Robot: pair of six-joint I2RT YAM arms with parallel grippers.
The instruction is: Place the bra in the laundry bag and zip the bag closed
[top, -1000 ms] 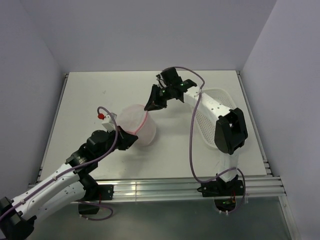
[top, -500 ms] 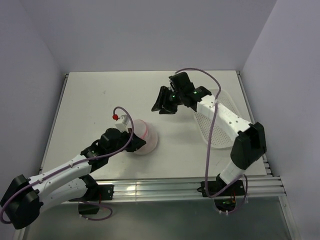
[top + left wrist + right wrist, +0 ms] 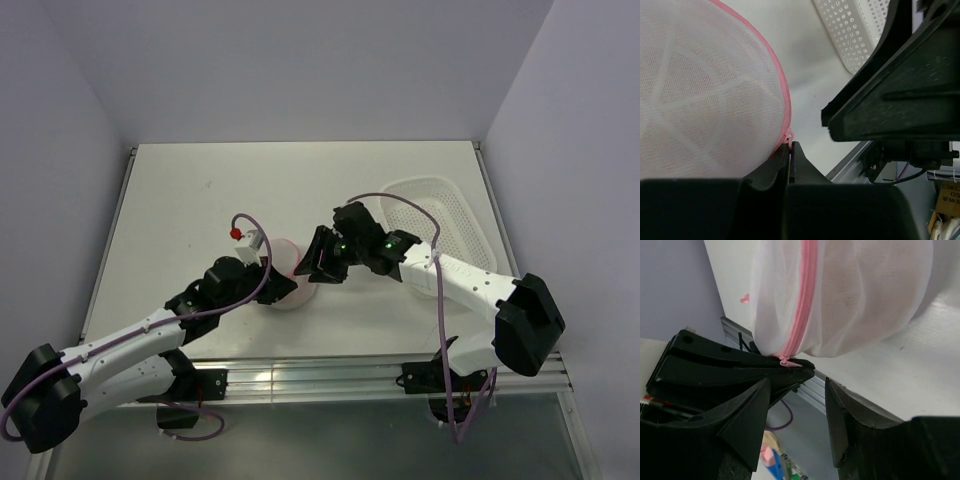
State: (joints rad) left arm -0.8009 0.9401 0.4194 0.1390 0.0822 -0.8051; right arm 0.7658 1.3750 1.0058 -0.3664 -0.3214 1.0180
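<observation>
The laundry bag [image 3: 284, 262] is a round white mesh pouch with a pink zipper, sitting near the table's front centre. In the left wrist view its dome [image 3: 705, 90] fills the left side. My left gripper [image 3: 278, 286] [image 3: 790, 146] is shut on the pink zipper pull at the bag's rim. The right wrist view shows that pull [image 3: 787, 361] pinched in the left fingertips [image 3: 790, 371], under the bag [image 3: 850, 295]. My right gripper [image 3: 314, 267] [image 3: 797, 390] is open and empty, just right of the bag, next to the left gripper. The bra does not show on its own.
The white perforated plastic basket [image 3: 445, 218] lies at the right of the table and also shows in the left wrist view [image 3: 855, 30]. The metal rail [image 3: 330, 375] runs along the table's near edge, in front of the left gripper.
My right gripper has swung from the back of the table down to the bag's right side. My left gripper and the bag have shifted slightly right and nearer.
</observation>
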